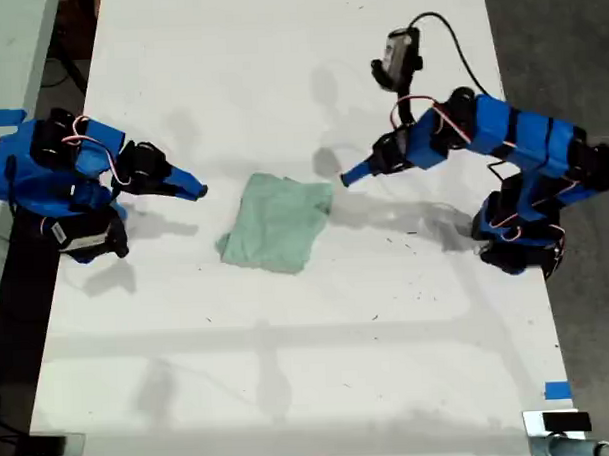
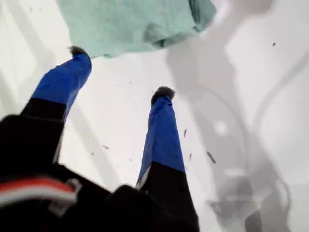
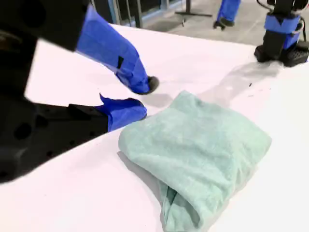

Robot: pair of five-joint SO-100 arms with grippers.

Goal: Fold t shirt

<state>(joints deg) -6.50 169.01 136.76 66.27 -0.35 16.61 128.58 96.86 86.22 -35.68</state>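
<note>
- Two pincers flank the small pale mint-green cloth t shirt, which lies folded into a rumpled bundle near the middle of the white surface.
- Our first pincer, at the exterior view's right, stands wide open and empty. The shirt's edge lies just ahead of its tips, not between them.
- Our second pincer, at the exterior view's left, is narrowly parted and holds nothing, with the shirt just beside it.
- We judge the first pincer the nearer one. The bundle's long axis runs roughly across its line of reach.
</note>
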